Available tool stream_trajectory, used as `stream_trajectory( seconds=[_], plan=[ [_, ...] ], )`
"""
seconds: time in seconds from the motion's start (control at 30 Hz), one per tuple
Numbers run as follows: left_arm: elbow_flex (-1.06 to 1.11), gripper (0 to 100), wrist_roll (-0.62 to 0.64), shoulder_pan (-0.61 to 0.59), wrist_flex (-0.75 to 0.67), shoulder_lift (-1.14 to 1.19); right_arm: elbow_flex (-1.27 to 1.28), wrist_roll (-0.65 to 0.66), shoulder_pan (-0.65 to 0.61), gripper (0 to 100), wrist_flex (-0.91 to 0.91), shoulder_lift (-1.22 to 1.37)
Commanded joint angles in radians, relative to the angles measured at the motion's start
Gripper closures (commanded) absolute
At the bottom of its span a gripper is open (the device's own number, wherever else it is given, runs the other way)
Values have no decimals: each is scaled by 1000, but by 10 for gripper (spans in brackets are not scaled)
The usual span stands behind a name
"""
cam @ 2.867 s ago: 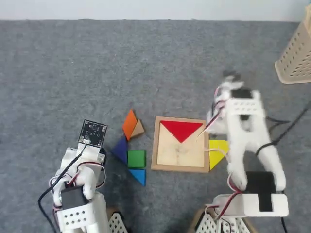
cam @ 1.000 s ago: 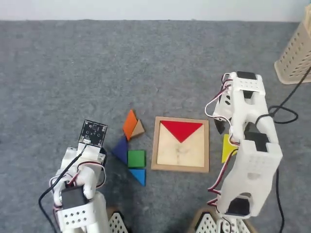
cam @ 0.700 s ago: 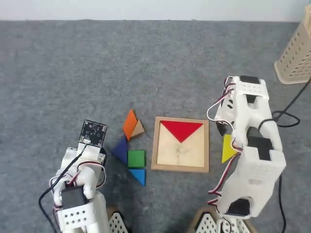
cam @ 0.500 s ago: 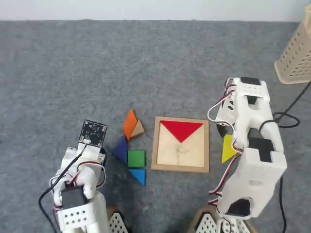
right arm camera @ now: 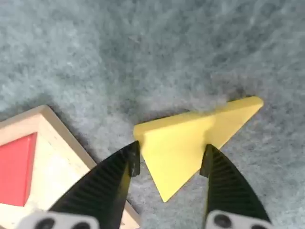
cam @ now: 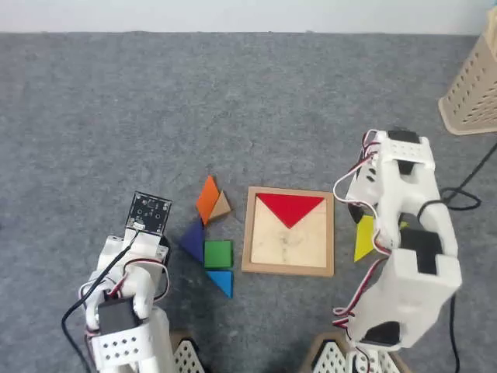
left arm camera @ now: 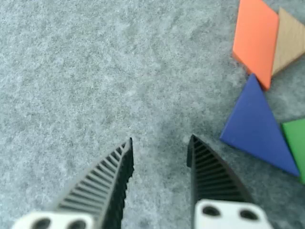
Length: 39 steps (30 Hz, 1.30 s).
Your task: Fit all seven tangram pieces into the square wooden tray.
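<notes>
Nearest the bases, we find the left end effector (left arm camera: 160, 140) over the grey tabletop (cam: 233, 101), fingers spread with nothing between them. Just beyond it, on the left arm's side of the tray, five pieces lie loose in a cluster. The light blue triangle (cam: 222, 281) is closest, then the green square (cam: 218, 254) with the dark blue triangle (cam: 193, 240) beside it. Farther on lie the orange parallelogram (cam: 206, 199) and the tan triangle (cam: 222, 207), side by side.

The square wooden tray (cam: 248, 233) lies flat between the two arms. We note the red triangle (cam: 290, 207) seated inside it against the far edge.

On the tray's right-arm side, just beside the rim, the yellow triangle (right arm camera: 190, 138) lies on the tabletop. The right end effector (right arm camera: 171, 147) is low over it, fingers spread and straddling the piece; we cannot confirm firm contact.

Farthest off, a pale perforated basket (cam: 474, 85) stands at the edge.
</notes>
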Motion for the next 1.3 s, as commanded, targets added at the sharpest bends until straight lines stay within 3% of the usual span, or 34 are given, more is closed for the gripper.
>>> stream_trajectory(
  seconds=[0.0, 0.57, 0.77, 1.03, 1.17, 1.27],
  plan=[
    [-7, 825, -8, -6, 5, -20, 97, 29, 25, 779, -42, -82],
    [-7, 825, -8, -6, 5, -20, -60, 25, 71, 778, 4, 24],
    [-7, 825, -8, -6, 5, -20, -193, 258, 64, 781, -4, 58],
    [-7, 825, -8, -6, 5, -20, -379, 715, 44, 782, 119, 120],
    [-7, 825, -8, -6, 5, -20, -477, 700, 28, 780, 196, 119],
    [-7, 825, -8, -6, 5, -20, -555, 568, -22, 779, 214, 120]
  ],
)
